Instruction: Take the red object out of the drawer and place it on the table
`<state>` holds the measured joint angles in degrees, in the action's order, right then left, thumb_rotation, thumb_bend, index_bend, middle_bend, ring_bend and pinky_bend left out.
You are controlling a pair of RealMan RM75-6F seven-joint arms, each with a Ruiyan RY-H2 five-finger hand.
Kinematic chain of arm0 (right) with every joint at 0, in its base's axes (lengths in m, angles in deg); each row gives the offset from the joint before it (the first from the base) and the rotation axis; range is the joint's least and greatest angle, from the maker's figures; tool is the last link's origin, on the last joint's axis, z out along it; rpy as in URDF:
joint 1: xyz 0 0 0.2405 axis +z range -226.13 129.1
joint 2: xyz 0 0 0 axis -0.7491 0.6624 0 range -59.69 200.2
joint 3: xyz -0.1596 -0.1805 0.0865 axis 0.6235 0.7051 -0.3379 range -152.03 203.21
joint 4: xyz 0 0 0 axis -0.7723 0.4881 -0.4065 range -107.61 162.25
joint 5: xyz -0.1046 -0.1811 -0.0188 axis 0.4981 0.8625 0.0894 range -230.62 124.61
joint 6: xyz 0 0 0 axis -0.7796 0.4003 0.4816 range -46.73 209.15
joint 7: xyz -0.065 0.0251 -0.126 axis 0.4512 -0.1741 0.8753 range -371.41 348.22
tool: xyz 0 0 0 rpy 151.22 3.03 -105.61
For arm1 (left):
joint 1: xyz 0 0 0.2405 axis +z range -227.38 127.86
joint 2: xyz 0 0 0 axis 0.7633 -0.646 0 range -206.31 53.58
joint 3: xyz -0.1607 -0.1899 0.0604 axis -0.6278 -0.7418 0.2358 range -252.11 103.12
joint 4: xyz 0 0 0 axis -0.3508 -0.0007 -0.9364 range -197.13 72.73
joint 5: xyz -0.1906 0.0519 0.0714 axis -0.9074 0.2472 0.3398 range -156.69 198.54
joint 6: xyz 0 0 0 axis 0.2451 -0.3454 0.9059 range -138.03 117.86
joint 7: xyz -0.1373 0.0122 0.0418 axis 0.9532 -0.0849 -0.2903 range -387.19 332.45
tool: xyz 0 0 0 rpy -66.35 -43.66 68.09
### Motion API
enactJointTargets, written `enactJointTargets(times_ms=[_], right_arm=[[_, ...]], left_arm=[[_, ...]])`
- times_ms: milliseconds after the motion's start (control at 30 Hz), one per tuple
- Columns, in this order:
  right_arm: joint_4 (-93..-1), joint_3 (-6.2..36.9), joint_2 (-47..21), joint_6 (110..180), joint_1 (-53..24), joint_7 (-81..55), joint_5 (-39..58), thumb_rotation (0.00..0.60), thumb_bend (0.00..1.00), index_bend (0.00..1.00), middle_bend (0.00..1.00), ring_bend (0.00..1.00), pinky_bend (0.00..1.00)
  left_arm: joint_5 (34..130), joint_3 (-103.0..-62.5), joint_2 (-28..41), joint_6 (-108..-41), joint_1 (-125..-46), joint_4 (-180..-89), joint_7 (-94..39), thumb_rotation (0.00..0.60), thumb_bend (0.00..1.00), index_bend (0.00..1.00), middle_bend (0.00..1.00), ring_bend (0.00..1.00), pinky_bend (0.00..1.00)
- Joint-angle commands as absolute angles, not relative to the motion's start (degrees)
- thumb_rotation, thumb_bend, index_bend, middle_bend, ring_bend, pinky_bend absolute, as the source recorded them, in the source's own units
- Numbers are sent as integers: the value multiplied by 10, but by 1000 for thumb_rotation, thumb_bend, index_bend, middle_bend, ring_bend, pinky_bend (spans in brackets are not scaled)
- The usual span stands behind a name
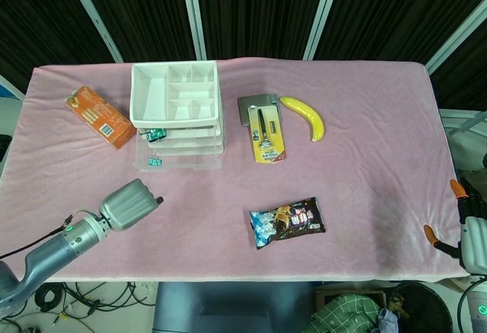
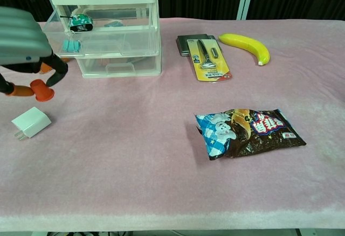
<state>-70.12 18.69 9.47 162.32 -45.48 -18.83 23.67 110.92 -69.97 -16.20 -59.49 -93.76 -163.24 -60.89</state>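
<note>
The white and clear drawer unit (image 1: 176,112) (image 2: 102,31) stands at the back left, its middle drawer pulled out. My left hand (image 1: 129,204) (image 2: 24,44) hangs over the table's front left, well in front of the unit. In the chest view it pinches a small red object (image 2: 41,90) between its orange-tipped fingers, just above the cloth and the white charger (image 2: 31,122). In the head view the hand's back hides the red object. My right hand (image 1: 468,230) sits off the table's front right corner, fingers spread and empty.
An orange box (image 1: 99,116) lies left of the drawers. A razor pack (image 1: 266,131) (image 2: 207,58) and banana (image 1: 304,116) (image 2: 248,46) lie at the back middle. A snack bag (image 1: 288,221) (image 2: 248,131) lies front centre. Pink cloth (image 1: 365,150) covers the table.
</note>
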Motion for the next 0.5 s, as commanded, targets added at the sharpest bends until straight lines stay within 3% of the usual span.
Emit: enactJointTargets(times_ms=[33, 500], right_arm=[[-702, 187, 95, 1622, -455, -189, 236, 600, 202, 0, 0, 0, 123], [-703, 187, 95, 1623, -455, -189, 237, 600, 202, 0, 0, 0, 123]], left_arm=[[1092, -698, -142, -583, -932, -1614, -625, 600, 350, 562, 1000, 1000, 1000], [1055, -703, -54, -564, -926, -1552, -681, 600, 313, 556, 1000, 1000, 1000]])
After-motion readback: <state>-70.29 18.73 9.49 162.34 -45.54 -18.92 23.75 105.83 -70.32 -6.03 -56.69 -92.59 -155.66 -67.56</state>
